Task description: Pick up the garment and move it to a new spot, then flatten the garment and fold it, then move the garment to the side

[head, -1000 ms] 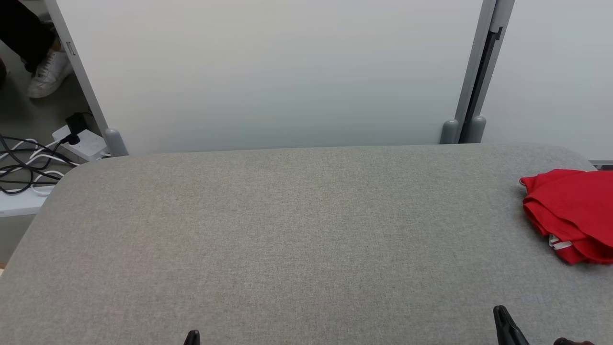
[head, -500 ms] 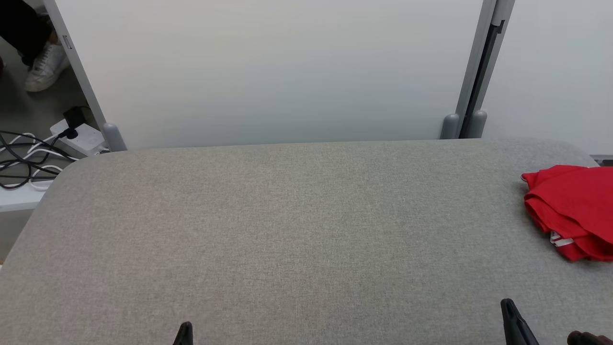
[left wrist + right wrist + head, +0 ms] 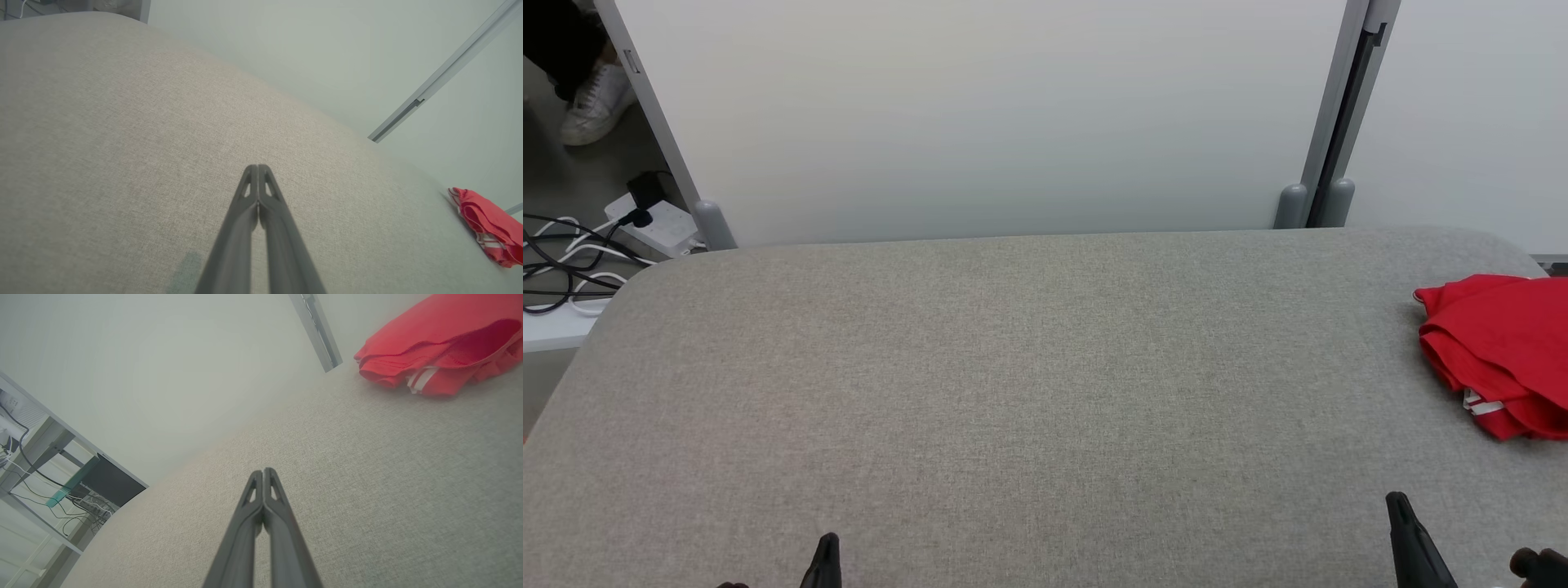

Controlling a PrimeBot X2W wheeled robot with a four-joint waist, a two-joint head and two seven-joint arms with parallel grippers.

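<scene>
The garment (image 3: 1499, 351) is a crumpled red piece with a white stripe, bunched at the right edge of the grey fabric-covered table (image 3: 1029, 392). It also appears at the far right in the left wrist view as the garment (image 3: 488, 224) and at the top right in the right wrist view as the garment (image 3: 445, 347). My left gripper (image 3: 827, 545) pokes up at the bottom edge, shut with nothing in it (image 3: 258, 168). At the bottom right, below the garment and apart from it, my right gripper (image 3: 1398, 502) is shut and holds nothing (image 3: 263, 472).
A white partition wall (image 3: 996, 114) with grey posts (image 3: 1311, 204) stands behind the table. On the floor at the far left lie a power strip (image 3: 658, 224) and cables (image 3: 564, 269). A person's white shoe (image 3: 592, 102) shows at the top left.
The head camera has tilted, so the table and garment sit slightly higher in the picture and both fingertips reach further up from the bottom edge. The garment itself has not moved.
</scene>
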